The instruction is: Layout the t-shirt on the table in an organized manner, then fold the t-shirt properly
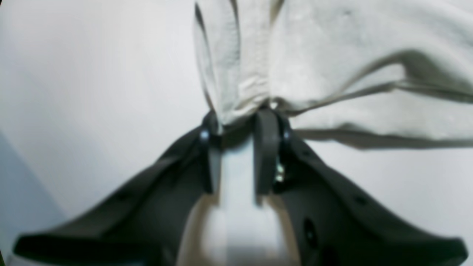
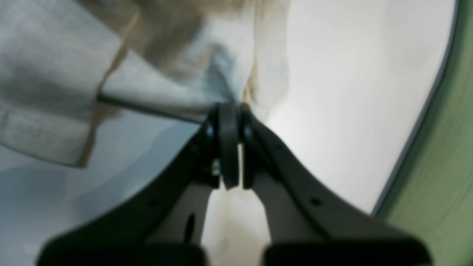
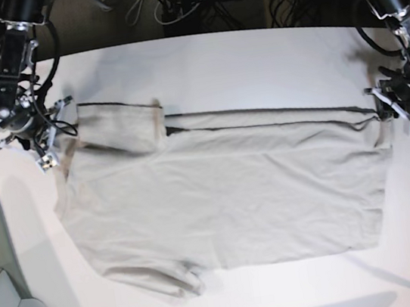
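Left end effector [image 1: 240,123] pinches a bunched edge of the beige t-shirt [image 3: 226,196] at the scene's right, right end effector [image 2: 229,111] clamps the far-left shoulder edge, and the shirt lies spread across the white desk [image 3: 252,55].

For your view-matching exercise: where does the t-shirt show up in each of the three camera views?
Left wrist: the t-shirt fills the upper right, bunched at the left pincer.
Right wrist: upper left, its cloth running to the right pincer.
Base: spread across the middle, stretched between both arms.
Shared landmark: the white table.
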Robot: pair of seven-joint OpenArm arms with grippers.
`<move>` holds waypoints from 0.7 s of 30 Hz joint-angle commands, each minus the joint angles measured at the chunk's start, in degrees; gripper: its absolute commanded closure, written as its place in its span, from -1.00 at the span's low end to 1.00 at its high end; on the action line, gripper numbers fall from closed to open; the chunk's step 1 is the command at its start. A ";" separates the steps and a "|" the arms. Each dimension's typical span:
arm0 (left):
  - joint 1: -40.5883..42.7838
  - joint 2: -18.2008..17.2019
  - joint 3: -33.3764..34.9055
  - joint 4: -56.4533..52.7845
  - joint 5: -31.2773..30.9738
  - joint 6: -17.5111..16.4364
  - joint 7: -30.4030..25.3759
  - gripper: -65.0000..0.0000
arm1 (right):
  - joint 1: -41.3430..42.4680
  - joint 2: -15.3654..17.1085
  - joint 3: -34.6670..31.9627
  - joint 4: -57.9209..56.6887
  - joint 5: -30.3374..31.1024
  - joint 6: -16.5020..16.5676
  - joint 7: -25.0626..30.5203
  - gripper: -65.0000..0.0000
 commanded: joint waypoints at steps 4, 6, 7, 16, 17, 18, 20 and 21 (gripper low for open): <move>-0.13 -1.46 -0.32 4.11 0.45 0.12 1.03 0.57 | 1.19 0.70 0.16 1.05 -0.04 -0.25 0.81 1.00; 0.05 -1.46 -0.50 6.57 0.54 0.12 2.61 0.61 | 1.46 0.70 0.16 1.05 -0.04 -0.25 0.81 1.00; 0.49 -1.55 -1.12 7.89 0.54 0.12 4.37 0.67 | 1.54 0.70 0.16 1.14 -0.04 -0.25 0.81 1.00; -1.01 -1.64 -6.83 22.49 0.71 0.12 16.59 0.99 | 3.39 3.34 -0.02 11.16 -0.04 -0.25 0.46 1.00; -1.01 -1.64 -6.74 22.93 0.89 0.12 16.77 0.99 | 3.65 3.34 -0.02 11.86 -0.04 -0.25 0.37 1.00; -1.01 -1.64 -6.65 23.01 0.89 0.12 16.85 0.99 | 4.01 3.34 -0.02 12.04 -0.04 -0.25 0.37 1.00; -1.01 -1.55 -6.57 22.22 0.80 0.12 16.68 0.99 | 4.36 3.34 -0.02 11.86 -0.04 -0.25 0.37 1.00; -1.01 -1.37 -6.57 21.43 0.63 0.12 16.59 0.99 | 4.27 3.34 -0.02 11.69 -0.04 -0.25 0.37 1.00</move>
